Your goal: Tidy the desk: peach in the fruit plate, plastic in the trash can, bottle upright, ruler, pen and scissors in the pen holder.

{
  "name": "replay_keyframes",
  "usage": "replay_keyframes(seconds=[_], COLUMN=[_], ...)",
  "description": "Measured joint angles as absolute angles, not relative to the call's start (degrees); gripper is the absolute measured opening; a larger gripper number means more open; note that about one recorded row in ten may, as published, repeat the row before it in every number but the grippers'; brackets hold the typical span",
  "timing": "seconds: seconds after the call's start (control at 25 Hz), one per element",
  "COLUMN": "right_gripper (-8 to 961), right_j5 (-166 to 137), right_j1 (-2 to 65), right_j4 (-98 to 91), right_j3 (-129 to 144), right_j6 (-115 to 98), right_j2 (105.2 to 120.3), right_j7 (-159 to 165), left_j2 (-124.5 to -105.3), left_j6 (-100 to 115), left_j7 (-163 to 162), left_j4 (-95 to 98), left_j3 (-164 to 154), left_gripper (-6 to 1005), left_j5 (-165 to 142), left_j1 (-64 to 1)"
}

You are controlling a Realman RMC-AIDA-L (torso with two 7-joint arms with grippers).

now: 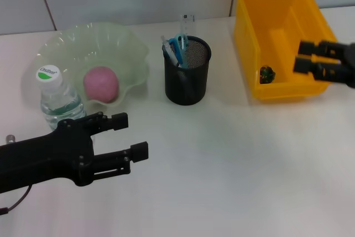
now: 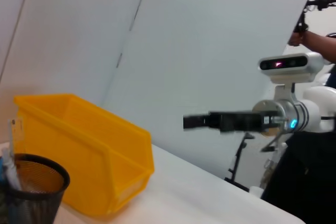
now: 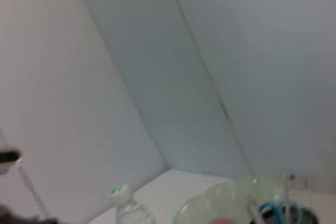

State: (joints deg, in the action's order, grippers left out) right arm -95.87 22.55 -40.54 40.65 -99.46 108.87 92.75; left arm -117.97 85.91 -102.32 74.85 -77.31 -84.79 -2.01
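Standing upright at nine o'clock, the bottle [image 1: 57, 97] touches the fruit plate [image 1: 125, 43], where the peach [image 1: 101, 84] rests. Left gripper [image 1: 131, 135] hovers just beside the bottle, fingers spread, empty. Pen holder [image 1: 187, 71] — centre — holds pen and scissors. Right gripper [image 1: 304, 56], fingers apart, hangs over the yellow bin [image 1: 248, 37] at two o'clock.

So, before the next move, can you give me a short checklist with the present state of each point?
1. Peach in plate: ok.
2. Bottle upright: ok.
3. Pen holder holds the tools: blue handles and a pen show; ruler cannot tell.
4. Plastic in bin: a small dark item lies inside; cannot tell what.
5. Left gripper open, empty, beside bottle: ok.
6. Right gripper over bin, empty: ok.
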Motion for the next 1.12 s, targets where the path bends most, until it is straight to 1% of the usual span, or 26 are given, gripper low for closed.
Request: replay_keyframes(seconds=[0.24,0.36,0.56,0.76,1.12], right_gripper=[762,761,760,760,759], right_j5=[-106.4,-110.3,-113.4,-114.4,-115.6], right_j1=[23.8,24.6,25.0,24.8,24.2], right_j4=[-41.1,-40.9,-40.8,-40.5,-40.8], right_j3=[40.2,39.8,39.7,39.6,38.8], right_j6=[-104.6,-106.4,-106.9,-106.5,-107.1], right_j2=[106.36,105.79,105.67,105.71,105.82], right_j7=[97.5,99.0,99.8,99.1,98.6], left_j2=[-117.92,-117.93,-117.96,-118.43,-118.48], left_j6=[90.9,93.6,95.9,94.5,92.4], left_j7=[-106.4,-107.9,-109.3,-102.5,-97.4], left_j4=[72.0,69.0,65.7,62.9,61.3], left_j3=[-74.0,-71.4,-69.0,-69.0,-69.5], left_gripper=[811,811,811,811,811], left_j5=[-87.8,-90.4,-96.1,-99.5,-99.1], left_j1=[-6.0,-9.1,-12.6,-12.9,-13.0])
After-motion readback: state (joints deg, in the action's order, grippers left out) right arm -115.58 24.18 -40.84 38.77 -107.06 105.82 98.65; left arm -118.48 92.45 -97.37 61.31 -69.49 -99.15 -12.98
